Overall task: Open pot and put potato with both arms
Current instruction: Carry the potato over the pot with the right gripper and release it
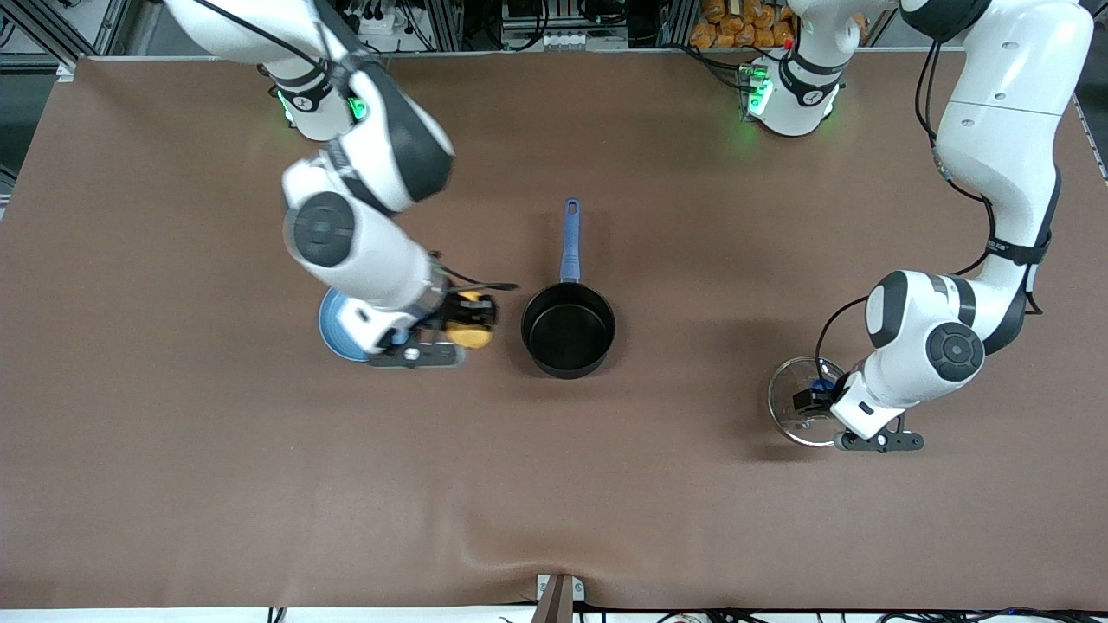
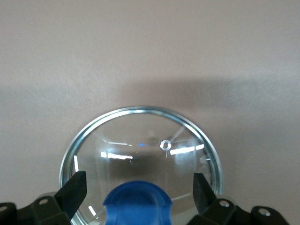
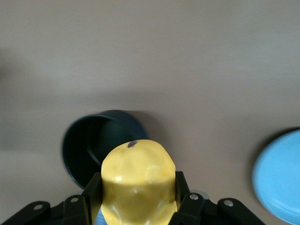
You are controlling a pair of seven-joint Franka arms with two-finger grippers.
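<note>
The black pot (image 1: 568, 329) stands open at the table's middle, its blue handle (image 1: 570, 242) pointing toward the robots' bases. My right gripper (image 1: 470, 322) is shut on the yellow potato (image 1: 472, 333) and holds it over the table between the blue plate and the pot. The right wrist view shows the potato (image 3: 138, 180) between the fingers, with the pot (image 3: 89, 145) ahead. The glass lid (image 1: 792, 407) lies on the table toward the left arm's end. My left gripper (image 2: 139, 187) is open over it, with its fingers (image 2: 75, 192) on either side of the blue knob (image 2: 138, 208) and apart from it.
A flat blue plate (image 1: 336, 327) lies under the right arm's wrist, beside the pot toward the right arm's end; it also shows in the right wrist view (image 3: 281, 183). Brown table cloth (image 1: 554, 484) covers the table.
</note>
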